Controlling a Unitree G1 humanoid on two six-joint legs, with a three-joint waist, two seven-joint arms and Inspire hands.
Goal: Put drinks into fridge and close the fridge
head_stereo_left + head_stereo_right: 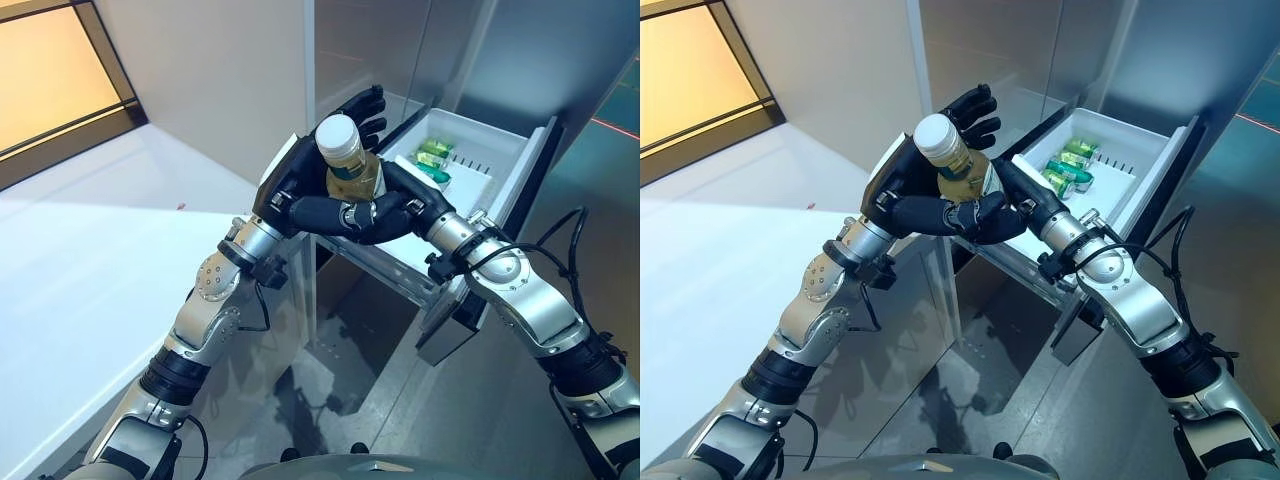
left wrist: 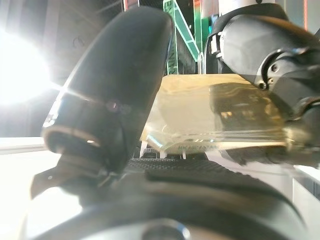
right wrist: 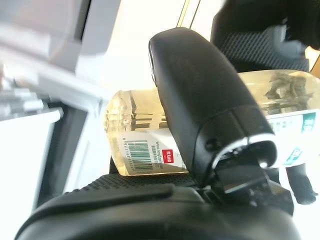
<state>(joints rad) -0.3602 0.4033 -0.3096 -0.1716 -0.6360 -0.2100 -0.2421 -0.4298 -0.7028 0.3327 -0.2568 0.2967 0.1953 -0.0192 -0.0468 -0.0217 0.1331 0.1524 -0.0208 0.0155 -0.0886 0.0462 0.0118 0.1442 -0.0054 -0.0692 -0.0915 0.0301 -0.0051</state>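
A clear bottle (image 1: 347, 170) of pale yellow drink with a white cap is held upright between both hands, just in front of the open fridge. My left hand (image 1: 290, 182) is behind it, fingers reaching up past the cap and thumb pressed across the front. My right hand (image 1: 415, 205) comes from the right, its fingers curled round the bottle's lower part. In the left wrist view the bottle (image 2: 220, 117) rests against the palm beside the thumb (image 2: 115, 95). The right wrist view shows my right thumb (image 3: 200, 100) lying over the labelled bottle (image 3: 135, 145).
A white drawer slid out of the fridge holds green cans (image 1: 435, 160) at its far end, just behind the hands. A white counter (image 1: 100, 270) lies to the left. The grey fridge front (image 1: 400, 50) rises behind.
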